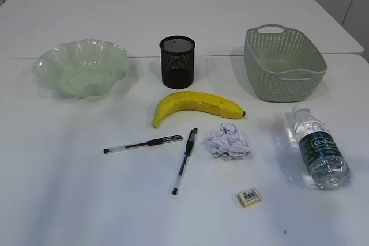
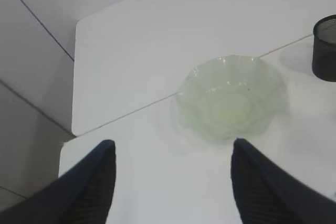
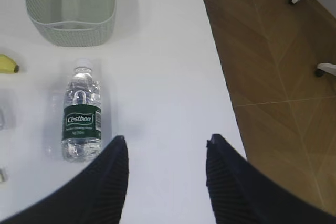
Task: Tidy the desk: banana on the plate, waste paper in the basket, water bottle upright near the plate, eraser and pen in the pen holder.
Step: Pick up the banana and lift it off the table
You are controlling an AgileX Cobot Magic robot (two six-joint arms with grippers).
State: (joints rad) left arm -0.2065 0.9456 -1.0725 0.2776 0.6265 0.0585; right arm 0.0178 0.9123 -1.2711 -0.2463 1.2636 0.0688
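Observation:
On the white desk a yellow banana lies in the middle, in front of the black mesh pen holder. The pale green plate stands empty at the back left, the sage green basket at the back right. A crumpled waste paper ball, two pens and the small eraser lie nearer the front. The water bottle lies on its side at the right. My left gripper hangs open short of the plate. My right gripper is open beside the bottle, holding nothing.
The desk's right edge runs close to my right gripper, with wooden floor beyond. The desk's left corner is just left of my left gripper. A seam between two tabletops crosses behind the pen holder.

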